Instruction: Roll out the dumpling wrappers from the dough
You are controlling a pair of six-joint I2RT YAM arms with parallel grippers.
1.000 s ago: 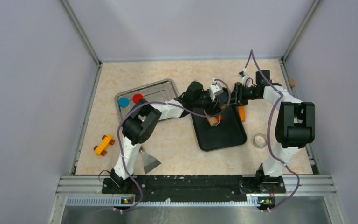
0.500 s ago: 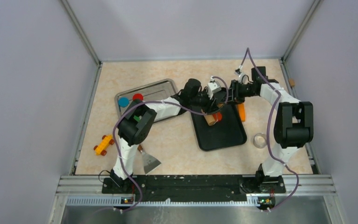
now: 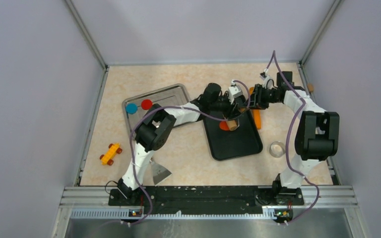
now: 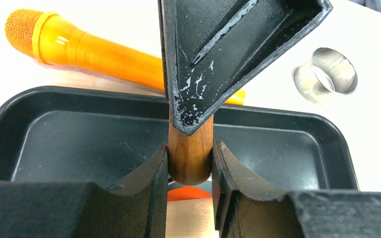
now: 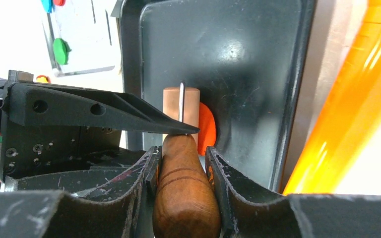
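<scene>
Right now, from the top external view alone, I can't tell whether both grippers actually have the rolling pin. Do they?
Observer: The left wrist view shows the left gripper shut on one end of the rolling pin.
Operator: And the right?
Observer: In its wrist view, the right gripper clamps the darker handle.
Operator: Is the dough at the pin?
Observer: Yes, the orange dough shows beside the roller, inside the black tray.

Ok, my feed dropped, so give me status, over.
Left gripper, right gripper: jaws shut on rolling pin. Pin over orange dough in black tray. Nothing in the way.
</scene>
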